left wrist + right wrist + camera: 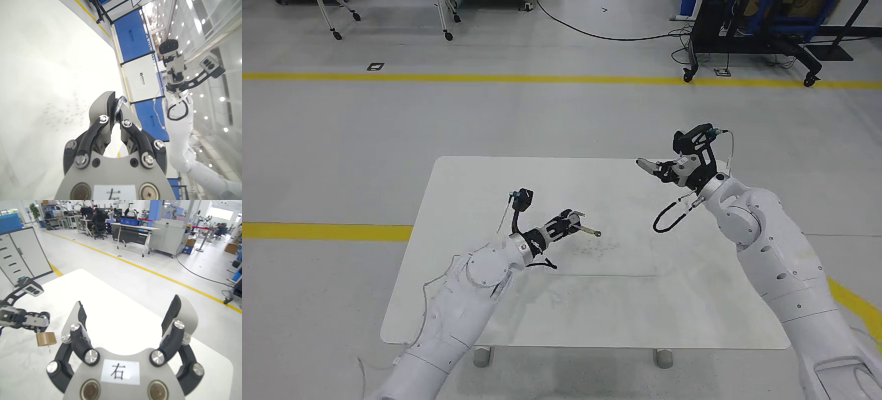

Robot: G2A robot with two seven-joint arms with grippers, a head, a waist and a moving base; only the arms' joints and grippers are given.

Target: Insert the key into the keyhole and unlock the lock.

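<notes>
Left arm: low over the near left half of the table, forearm angled toward the centre, wrist stretched almost level.
Left gripper: clamped tight, pads pinching the shackle of the padlock.
Padlock: one, brass-bodied, hanging under the left gripper's fingertips, raised off the tabletop around the table's middle.
Metal sliver: one, thin and pale, sticking out of the padlock body's underside; looks like the key, but too small to be sure.
Right arm: raised over the far right part of the table, elbow bent, wrist turned inward toward the other arm.
Right gripper: spread wide, ribbed pads bare, gripping nothing, well apart from the padlock.
Count: two grippers, one padlock, one sliver, one table.
Table: white, rounded corners, with a patch of faint dark scuff marks near the centre, just below the left gripper.
Floor: pale grey, crossed by yellow lines, a black cable trailing beyond the table's far edge.
Room: open workshop; grey drawer cabinet off one corner of the table, desks and a black office chair farther back, blue partition panels along the yellow line.
</notes>
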